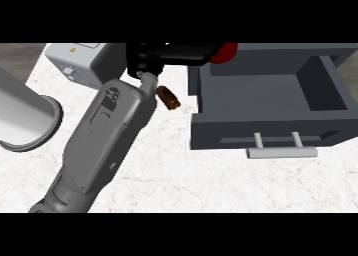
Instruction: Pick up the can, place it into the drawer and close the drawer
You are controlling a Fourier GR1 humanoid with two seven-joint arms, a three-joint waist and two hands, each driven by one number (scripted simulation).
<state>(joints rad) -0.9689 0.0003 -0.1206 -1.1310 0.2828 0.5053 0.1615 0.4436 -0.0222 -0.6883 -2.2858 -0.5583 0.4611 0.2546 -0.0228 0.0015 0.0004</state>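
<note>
Nearest us is our grey forearm (101,145), running from the lower edge up across the white counter (211,185). It ends in a black hand (163,54) whose fingers curl round a red can (227,51), held just past the back left corner of the open grey drawer (270,90). We judge that spot does not yet suit lowering it inside. Which hand this is we cannot tell. A small brown thing (168,97) lies beside the drawer, and its handle (281,152) faces us, ready for pushing.
</note>
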